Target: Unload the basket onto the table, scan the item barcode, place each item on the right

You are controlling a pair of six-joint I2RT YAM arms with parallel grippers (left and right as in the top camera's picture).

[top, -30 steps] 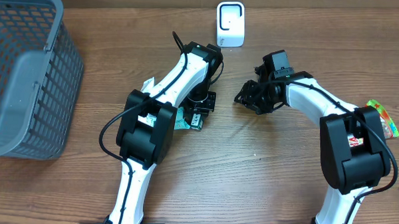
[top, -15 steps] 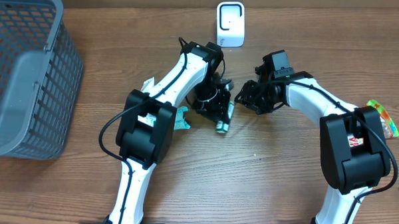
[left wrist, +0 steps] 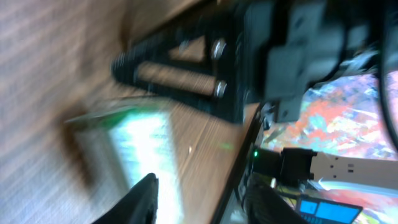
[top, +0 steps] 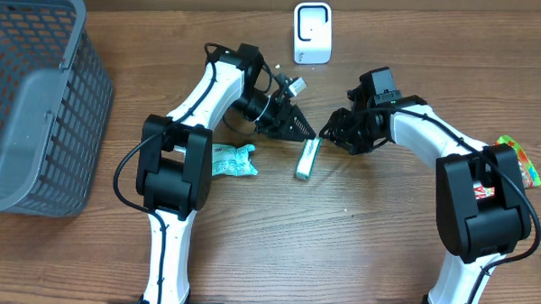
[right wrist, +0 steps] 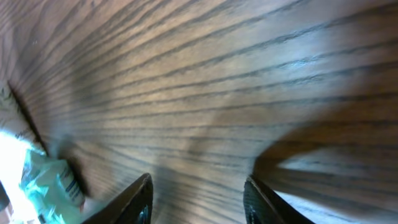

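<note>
Wood-grain table (top: 358, 236), grey basket (top: 38, 99), white scanner (top: 312, 33), left tool (top: 303, 129), right tool (right wrist: 199, 193) both parted, empty

**Overhead view.** My left arm (top: 210, 87) reaches forward from its base, then bends at the wrist so that my left gripper (top: 303, 131) points inward, toward my right side. My right arm (top: 429, 135) answers it: the forearm runs inward and my right gripper (top: 330, 134) turns toward my left side. The two sets of fingertips face each other, near but apart.

**Left wrist view (blurred).** My left gripper (left wrist: 134, 121) has its jaws parted, both fingertips at the lower edge.

**Right wrist view.** My right gripper (right wrist: 199, 193) likewise stands with its jaws apart, both fingertips (right wrist: 140, 199) at the lower edge.
</note>
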